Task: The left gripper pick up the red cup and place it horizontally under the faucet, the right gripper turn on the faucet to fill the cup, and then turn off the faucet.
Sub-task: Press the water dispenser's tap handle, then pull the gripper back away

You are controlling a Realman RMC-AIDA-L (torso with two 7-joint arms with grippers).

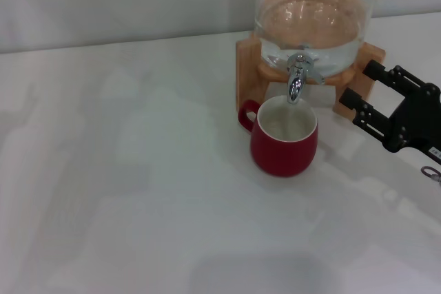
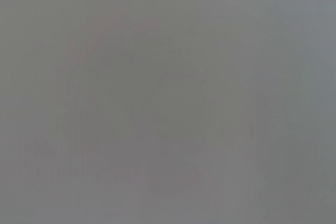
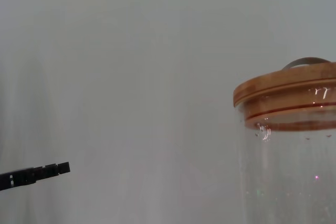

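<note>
Red cup (image 1: 284, 141) stood upright under the faucet (image 1: 296, 80), near the counter's (image 1: 124, 170) far edge. Right claw (image 1: 360, 104) hovered released beside it (left unseen); best approached level toward the lever.

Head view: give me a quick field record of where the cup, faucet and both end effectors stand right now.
cup: red cup upright on the table, its opening directly under the spout
faucet: chrome faucet on the glass jar, which sits in a wooden stand
flow: cannot tell
right end effector: right gripper open, beside the stand, not touching the faucet
left end effector: not in view
jar lid: wooden lid on
</note>
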